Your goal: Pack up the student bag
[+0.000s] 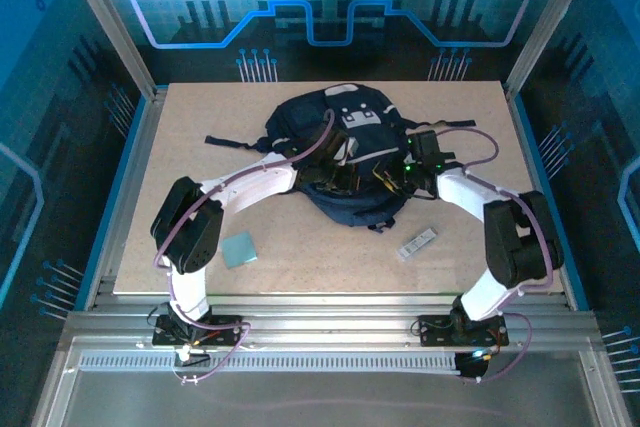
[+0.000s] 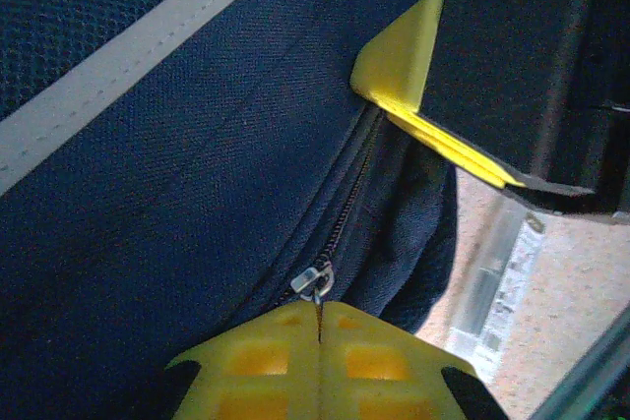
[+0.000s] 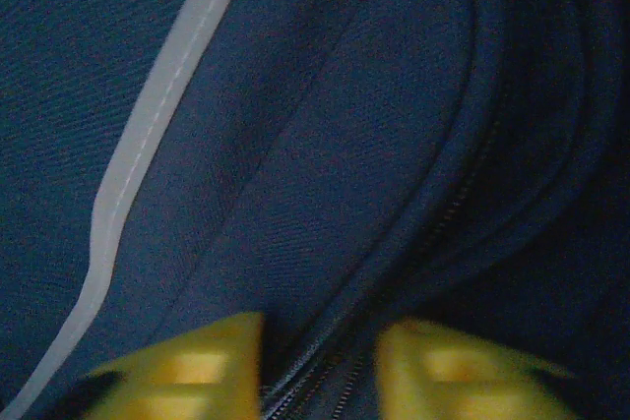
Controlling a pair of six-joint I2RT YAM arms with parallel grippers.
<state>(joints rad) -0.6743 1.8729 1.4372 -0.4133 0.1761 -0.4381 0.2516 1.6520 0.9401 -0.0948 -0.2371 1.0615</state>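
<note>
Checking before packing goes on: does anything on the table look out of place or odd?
Nothing looks damaged or spilled. The student bag lies slumped mid-table, a strap trailing left. Two flat items lie outside it: a teal square at the near left and a pale strip, askew, at the near right.

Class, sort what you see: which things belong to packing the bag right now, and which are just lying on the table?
In use: student bag; its zip pull; left tool, shut on the pull; right tool, open over the bag.
Lying about: teal square; pale oblong, both loose on the table.
</note>
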